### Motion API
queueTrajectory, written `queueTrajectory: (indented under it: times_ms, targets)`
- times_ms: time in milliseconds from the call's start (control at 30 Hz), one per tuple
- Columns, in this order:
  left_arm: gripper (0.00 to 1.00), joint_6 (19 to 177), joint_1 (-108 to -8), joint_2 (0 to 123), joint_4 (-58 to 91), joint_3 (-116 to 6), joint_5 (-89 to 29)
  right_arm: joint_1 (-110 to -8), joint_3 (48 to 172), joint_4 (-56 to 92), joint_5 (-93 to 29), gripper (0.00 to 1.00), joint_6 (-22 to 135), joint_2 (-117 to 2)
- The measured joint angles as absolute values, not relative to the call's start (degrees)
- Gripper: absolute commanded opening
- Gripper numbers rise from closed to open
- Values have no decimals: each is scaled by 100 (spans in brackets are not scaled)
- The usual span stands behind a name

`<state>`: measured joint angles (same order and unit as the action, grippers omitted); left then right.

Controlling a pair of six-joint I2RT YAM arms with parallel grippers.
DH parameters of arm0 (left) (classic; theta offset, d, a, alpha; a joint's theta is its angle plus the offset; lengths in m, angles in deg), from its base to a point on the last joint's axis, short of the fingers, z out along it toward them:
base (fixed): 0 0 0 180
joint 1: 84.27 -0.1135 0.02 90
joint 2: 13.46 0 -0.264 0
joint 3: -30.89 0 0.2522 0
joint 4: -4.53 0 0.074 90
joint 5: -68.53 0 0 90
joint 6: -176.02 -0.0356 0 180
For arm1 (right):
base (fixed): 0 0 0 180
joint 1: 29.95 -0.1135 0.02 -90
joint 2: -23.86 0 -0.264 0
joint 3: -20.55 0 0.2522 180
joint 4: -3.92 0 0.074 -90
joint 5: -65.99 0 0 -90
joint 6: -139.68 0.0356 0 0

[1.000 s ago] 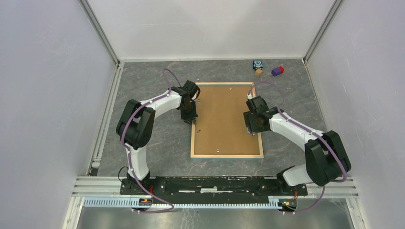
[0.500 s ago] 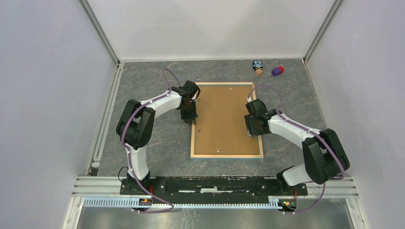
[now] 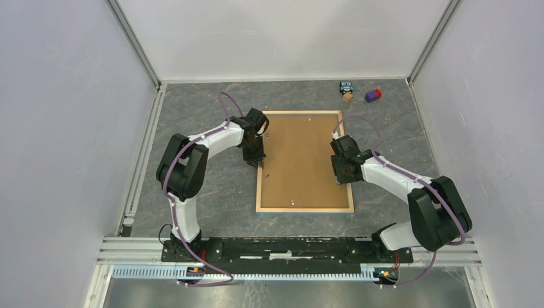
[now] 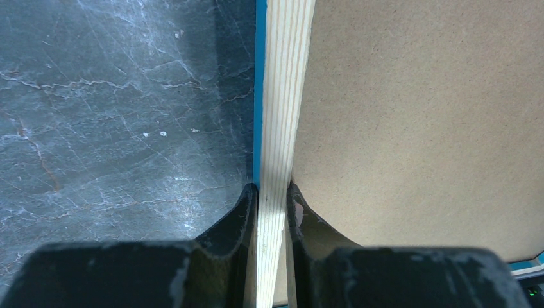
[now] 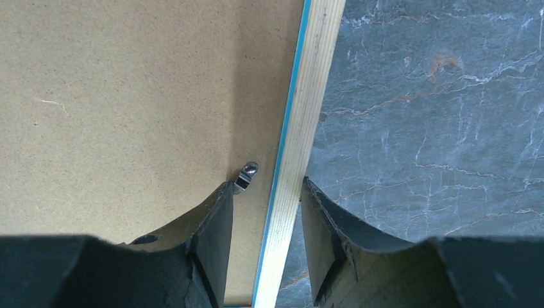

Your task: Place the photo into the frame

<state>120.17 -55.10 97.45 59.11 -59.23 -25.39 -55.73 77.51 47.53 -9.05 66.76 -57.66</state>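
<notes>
Frame [image 3: 305, 208], judged stiff and light, was held by its rails: left gripper [image 4: 272, 190] clamped on, right gripper [image 5: 267, 186] astride, unclosed.

The frame [image 3: 305, 209] lies flat in the middle of the desk [image 3: 212, 192], with a board [image 3: 301, 160] set inside it. The left pincer [image 4: 272, 192] grips the frame's left rail, one finger touching each side. The right pincer [image 5: 267, 185] straddles the right rail, apart from it on the inner side only. A clip [image 5: 247, 174] lies on the board just beside that rail. Behind the frame, toward the far right corner, a figure [image 3: 347, 92] lies left of a block [image 3: 373, 95].
</notes>
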Motion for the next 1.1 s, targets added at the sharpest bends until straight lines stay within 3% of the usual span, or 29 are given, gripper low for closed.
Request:
queueTrajectory:
  times_ms: [433, 733, 1100]
  targets:
    - [2, 12019, -5508, 9745, 5909, -5925, -2546, -5590, 7683, 4836, -612, 35, 6564, -5709]
    - [2, 12019, -5484, 9750, 5870, -5925, -2594, -5575, 7688, 4993, -339, 46, 6433, -5519]
    - [2, 12019, -5484, 9752, 5870, -5927, -2594, -5571, 7801, 4840, -466, 46, 6112, -5689]
